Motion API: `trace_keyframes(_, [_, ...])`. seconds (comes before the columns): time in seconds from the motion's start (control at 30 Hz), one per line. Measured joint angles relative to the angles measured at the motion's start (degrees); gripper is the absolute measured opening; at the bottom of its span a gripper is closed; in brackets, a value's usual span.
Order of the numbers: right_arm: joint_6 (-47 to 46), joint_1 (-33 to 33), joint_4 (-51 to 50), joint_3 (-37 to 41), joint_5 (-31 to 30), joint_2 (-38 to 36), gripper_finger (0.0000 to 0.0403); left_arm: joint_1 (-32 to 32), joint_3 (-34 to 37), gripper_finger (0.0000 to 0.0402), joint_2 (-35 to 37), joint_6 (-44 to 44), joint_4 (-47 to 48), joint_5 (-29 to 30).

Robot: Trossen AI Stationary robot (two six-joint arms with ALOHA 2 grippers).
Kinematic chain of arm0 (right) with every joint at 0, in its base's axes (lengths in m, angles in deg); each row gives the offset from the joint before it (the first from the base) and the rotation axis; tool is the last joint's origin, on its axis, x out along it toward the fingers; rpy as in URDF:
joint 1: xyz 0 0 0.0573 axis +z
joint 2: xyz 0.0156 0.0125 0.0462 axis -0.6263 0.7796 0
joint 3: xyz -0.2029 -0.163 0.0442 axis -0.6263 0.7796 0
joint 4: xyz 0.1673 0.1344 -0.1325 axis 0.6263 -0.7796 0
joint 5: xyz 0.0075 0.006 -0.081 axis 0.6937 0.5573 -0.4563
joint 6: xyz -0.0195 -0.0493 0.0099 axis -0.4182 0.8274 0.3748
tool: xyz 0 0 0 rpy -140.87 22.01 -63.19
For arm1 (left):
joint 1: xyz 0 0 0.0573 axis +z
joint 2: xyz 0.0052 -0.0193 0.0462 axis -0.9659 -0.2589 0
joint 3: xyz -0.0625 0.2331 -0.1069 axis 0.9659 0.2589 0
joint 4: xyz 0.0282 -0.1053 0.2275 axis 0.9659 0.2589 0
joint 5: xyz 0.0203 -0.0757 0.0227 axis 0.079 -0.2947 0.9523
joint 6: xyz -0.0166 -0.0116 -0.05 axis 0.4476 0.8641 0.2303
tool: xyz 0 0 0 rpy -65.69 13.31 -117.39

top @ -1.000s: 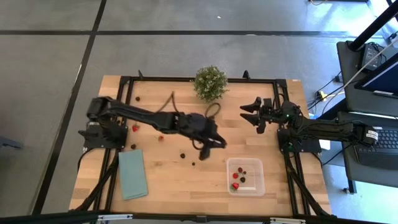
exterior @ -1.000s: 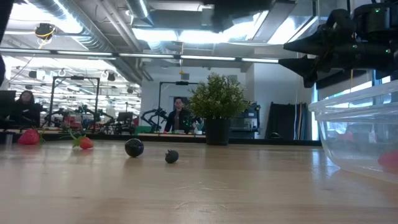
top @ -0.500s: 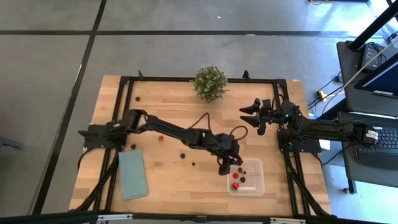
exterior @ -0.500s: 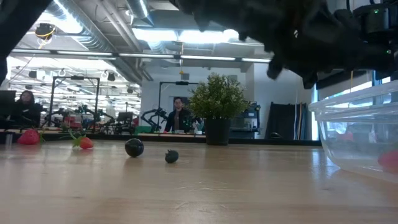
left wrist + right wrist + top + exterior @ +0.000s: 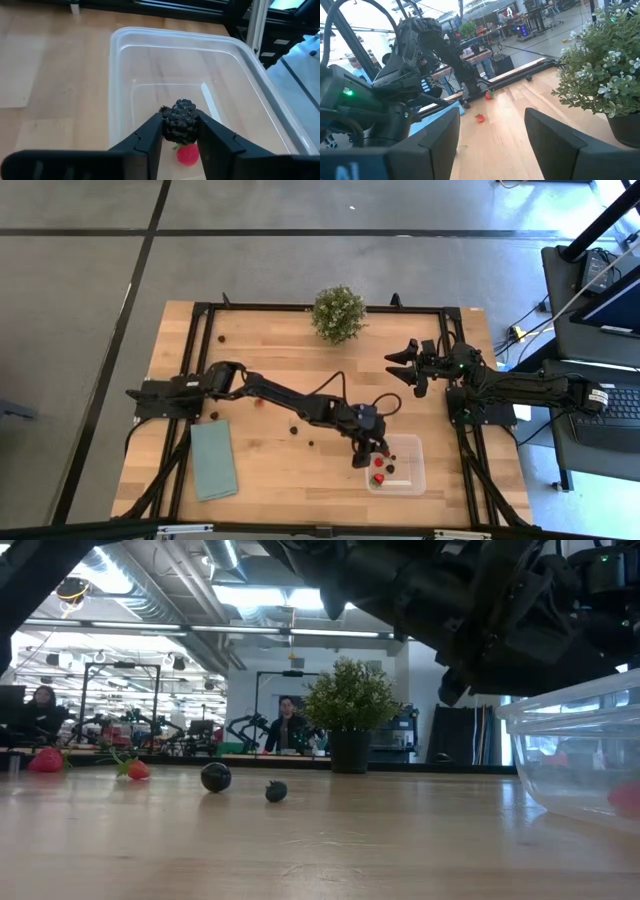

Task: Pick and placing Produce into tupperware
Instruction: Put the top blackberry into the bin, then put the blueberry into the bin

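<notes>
Over tupperware (image 5: 150,55): blackberry (image 5: 180,121) btwn jaws (gripped)

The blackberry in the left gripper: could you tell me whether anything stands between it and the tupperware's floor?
Nothing visible but other berries. The left gripper holds the blackberry over the open, lidless tupperware; red and dark berries lie on the floor beneath.

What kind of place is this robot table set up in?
Probably a robotics lab or workshop: other robot arms on benches, a seated person and exposed ceiling ducts show behind the table.
</notes>
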Motion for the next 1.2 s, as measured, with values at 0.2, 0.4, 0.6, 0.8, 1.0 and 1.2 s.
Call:
trace_keyframes(0.2, [-0.2, 0.0, 0.0, 0.0, 0.0, 0.0, 0.0226, 0.0, 0.0, 0.0141, 0.0, 0.0, 0.0, 0.0])
trace_keyframes(0.4, [-0.2, 0.0, 0.0, 0.0, 0.0, 0.0, 0.0226, 0.2, 0.0, 0.0145, 0.4, -0.1, 0.2, 0.0])
trace_keyframes(0.6, [-0.4, 0.0, -0.3, 0.0, 0.1, 0.0, 0.0226, 1.9, -0.1, 0.0146, 7.8, -3.5, 8.2, 0.1])
trace_keyframes(0.8, [-0.4, 0.0, -2.9, 0.0, 1.1, 0.0, 0.0226, 4.3, -0.1, 0.0146, 19.3, -12.9, 28.9, 1.0])
trace_keyframes(1.0, [-0.4, 0.2, -3.0, 0.0, 1.4, 0.0, 0.0226, 5.9, -0.1, 0.0147, 28.3, -16.0, 52.7, 2.4])
trace_keyframes(1.2, [0.5, 0.2, -2.9, 0.0, 1.4, 0.0, 0.0226, 4.3, 1.8, 0.0147, 32.0, -13.4, 61.6, 1.5])
